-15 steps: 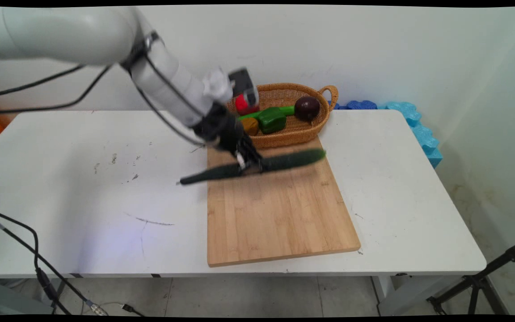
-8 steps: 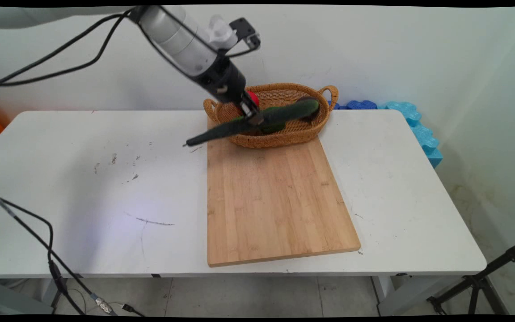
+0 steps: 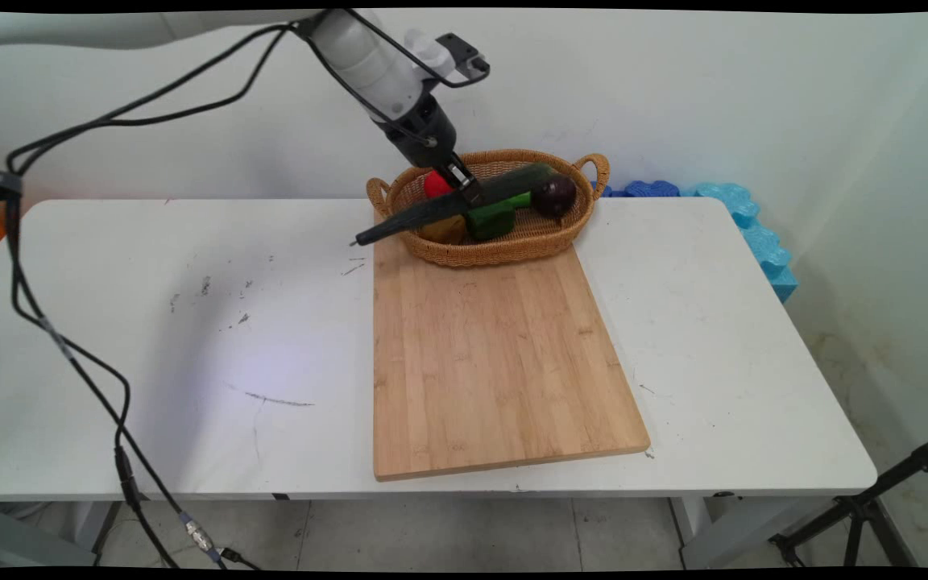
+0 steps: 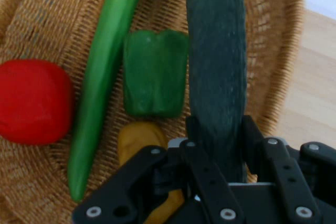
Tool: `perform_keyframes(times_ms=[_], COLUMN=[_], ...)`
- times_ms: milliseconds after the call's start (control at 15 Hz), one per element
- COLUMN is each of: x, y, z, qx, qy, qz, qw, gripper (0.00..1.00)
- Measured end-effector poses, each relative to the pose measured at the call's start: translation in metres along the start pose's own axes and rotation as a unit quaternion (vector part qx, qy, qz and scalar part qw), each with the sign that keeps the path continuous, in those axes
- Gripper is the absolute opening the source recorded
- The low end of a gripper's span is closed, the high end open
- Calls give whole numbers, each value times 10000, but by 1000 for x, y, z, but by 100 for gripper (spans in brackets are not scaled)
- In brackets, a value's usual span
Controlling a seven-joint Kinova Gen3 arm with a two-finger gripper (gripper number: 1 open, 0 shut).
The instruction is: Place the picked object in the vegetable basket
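Gripping a dark cucumber (image 3: pixel 456 203) mid-length, pincer (image 3: pixel 467 192) above basket (image 3: pixel 504 246), thin end pointing down-left

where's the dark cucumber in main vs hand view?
Main view: dark cucumber held above the wicker basket, slanting down to the left past the rim.
Hand view: it runs from the top edge down the centre, clamped between the jaws.
Shared landmark: the green bell pepper.

Cucumber (image 3: pixel 452 205) now over basket (image 3: pixel 585 217)
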Motion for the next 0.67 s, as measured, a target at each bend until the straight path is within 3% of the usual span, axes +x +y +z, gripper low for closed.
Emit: perform_keyframes(times_ms=[467, 533, 667], x=[16, 17, 20], y=[-15, -15, -15], z=[44, 48, 52], qx=[41, 40, 28], qy=[-185, -192, -191], qz=[-348, -368, -391], qw=[9992, 9991, 9990], gripper=[0, 100, 100])
